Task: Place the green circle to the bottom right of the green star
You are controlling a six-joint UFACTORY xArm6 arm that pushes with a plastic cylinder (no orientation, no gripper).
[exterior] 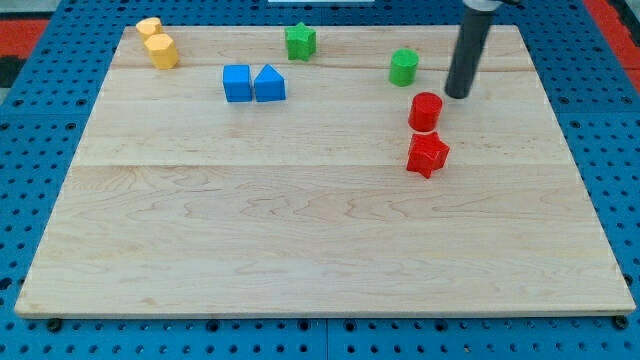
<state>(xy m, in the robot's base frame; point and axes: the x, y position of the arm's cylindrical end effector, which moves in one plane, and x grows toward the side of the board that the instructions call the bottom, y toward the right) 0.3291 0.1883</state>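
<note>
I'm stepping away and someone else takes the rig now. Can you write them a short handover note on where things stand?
My tip is down on the board, to the view's right of the green circle with a gap between them, and just above-right of the red cylinder.
The green star sits near the view's top, left of the circle.
Done: the circle already lies right of and a bit below the star.
Left: judge whether that is close enough; if not, nudge the circle further toward the view's bottom.
</note>
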